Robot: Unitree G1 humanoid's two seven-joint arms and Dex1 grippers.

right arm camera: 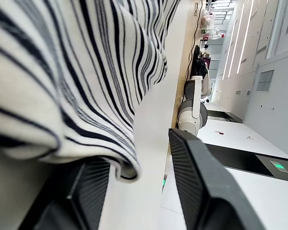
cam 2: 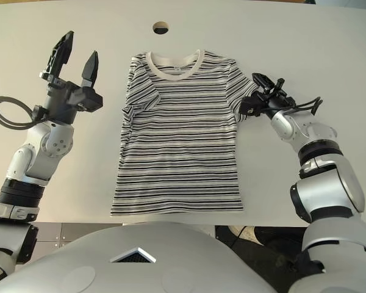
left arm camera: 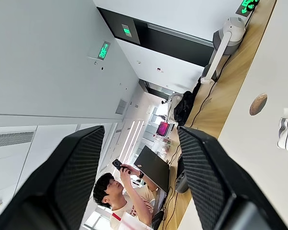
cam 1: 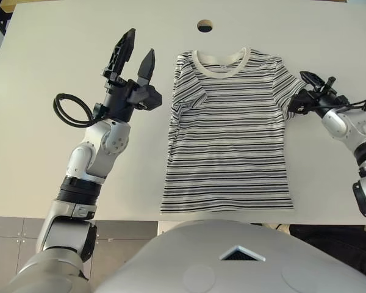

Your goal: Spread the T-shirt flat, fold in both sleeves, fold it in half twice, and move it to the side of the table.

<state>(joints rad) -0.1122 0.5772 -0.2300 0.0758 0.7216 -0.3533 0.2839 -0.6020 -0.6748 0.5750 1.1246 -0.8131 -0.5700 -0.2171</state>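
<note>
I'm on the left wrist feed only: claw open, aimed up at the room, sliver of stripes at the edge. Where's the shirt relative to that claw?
Observer: Your left claw is off the left edge of the T-shirt and clear of the cloth. The shirt lies on the table with its collar away from the robot.
Operator: Sleeves?
Observer: On the robot's left, the left sleeve is folded in over the body. The right sleeve lies spread out.
Operator: Right arm?
Observer: The right claw is at the right sleeve's hem. Its fingers are open with the hem edge between them.
</note>
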